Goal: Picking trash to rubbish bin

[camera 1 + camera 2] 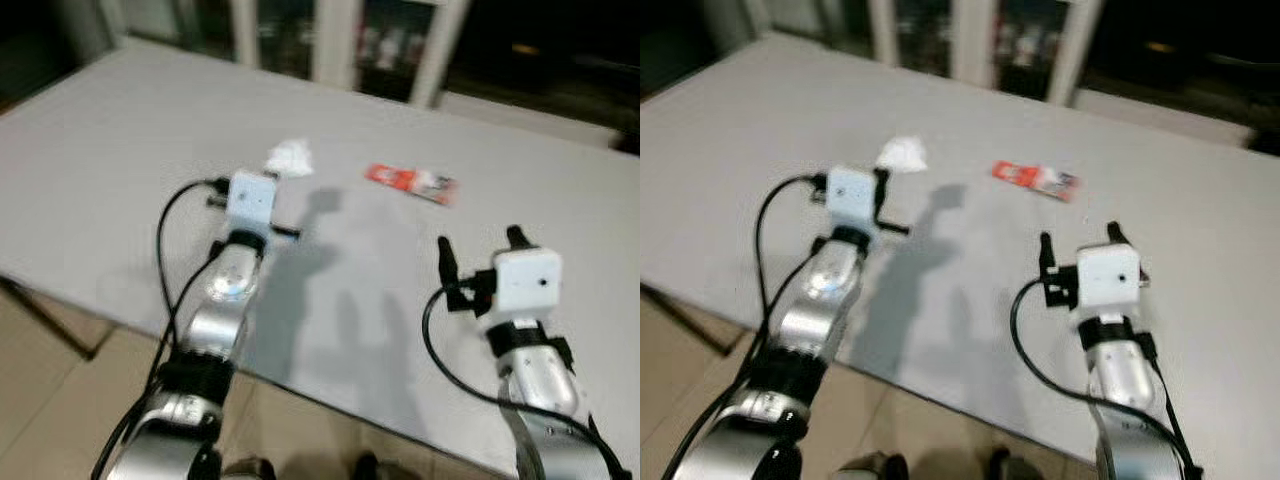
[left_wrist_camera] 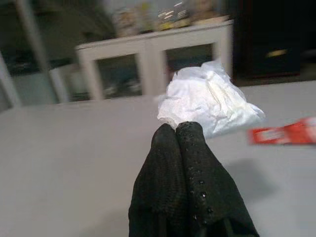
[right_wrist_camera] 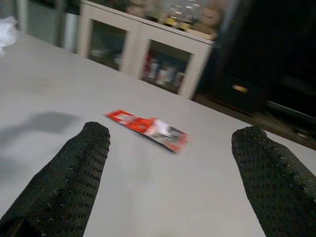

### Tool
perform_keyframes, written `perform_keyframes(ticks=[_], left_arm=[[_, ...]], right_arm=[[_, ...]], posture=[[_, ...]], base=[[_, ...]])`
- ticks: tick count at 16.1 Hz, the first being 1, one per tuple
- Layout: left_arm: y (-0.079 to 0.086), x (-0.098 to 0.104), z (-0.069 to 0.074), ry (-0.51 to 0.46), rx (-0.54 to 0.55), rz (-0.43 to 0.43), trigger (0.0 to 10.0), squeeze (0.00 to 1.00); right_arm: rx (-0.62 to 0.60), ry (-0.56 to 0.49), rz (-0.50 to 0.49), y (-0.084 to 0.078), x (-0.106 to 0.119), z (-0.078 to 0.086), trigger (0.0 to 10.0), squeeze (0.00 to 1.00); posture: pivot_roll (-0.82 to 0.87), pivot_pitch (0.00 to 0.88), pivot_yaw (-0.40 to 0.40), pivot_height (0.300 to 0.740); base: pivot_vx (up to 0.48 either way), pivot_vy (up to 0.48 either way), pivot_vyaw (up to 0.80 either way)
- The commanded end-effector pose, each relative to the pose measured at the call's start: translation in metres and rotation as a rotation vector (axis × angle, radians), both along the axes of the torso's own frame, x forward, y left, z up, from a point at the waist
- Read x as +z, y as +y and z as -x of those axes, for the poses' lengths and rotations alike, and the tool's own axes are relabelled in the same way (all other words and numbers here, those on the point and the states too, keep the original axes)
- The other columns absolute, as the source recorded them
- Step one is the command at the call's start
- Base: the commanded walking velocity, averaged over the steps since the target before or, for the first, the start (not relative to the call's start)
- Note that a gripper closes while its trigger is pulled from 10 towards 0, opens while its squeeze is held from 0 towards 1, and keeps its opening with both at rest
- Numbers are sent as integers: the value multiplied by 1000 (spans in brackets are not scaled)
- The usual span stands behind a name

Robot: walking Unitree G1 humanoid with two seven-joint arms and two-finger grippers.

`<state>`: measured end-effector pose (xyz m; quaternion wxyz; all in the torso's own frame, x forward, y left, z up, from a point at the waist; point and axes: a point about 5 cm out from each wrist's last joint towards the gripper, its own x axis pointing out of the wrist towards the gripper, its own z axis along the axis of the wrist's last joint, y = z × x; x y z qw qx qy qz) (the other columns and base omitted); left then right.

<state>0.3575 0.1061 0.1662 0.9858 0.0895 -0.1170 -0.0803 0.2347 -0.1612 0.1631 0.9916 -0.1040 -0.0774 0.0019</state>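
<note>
Carry step: left gripper (image 2: 177, 129), fingers pressed together, is carrying crumpled tissue (image 1: 289, 157); must stay closed. Right gripper (image 3: 170, 143) is hovering wide apart (facing red wrapper (image 3: 147, 128)).

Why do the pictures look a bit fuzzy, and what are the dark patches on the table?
Both eye views are softly blurred; the dark patches on the grey table are the arms' shadows. In the left wrist view, the crumpled white tissue is fairly clear and the cabinet behind is fuzzy. In the right wrist view, the red wrapper is smeared.
</note>
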Motion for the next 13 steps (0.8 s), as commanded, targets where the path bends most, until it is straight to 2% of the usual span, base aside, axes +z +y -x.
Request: perform_keyframes(ticks=[1,4,7,13], left_arm=[[-2,3,-4,14,-12,2,10000,0],[1,11,-16,30,0,17,10000,0],[2,16,-21,38,-1,24,10000,0],[2,16,-25,49,-3,25,10000,0]], right_arm=[[-10,-5,-9,-2,-1,1,10000,0],[-13,-7,-10,0,-2,1,10000,0],[-15,-9,-13,1,-2,2,10000,0],[-18,-15,-20,2,-3,3,10000,0]], posture=[[69,85,-4,740],[68,84,0,740],[65,86,6,740],[64,89,14,740]], base=[[0,0,0],[0,0,-800],[0,310,-773],[0,419,0]])
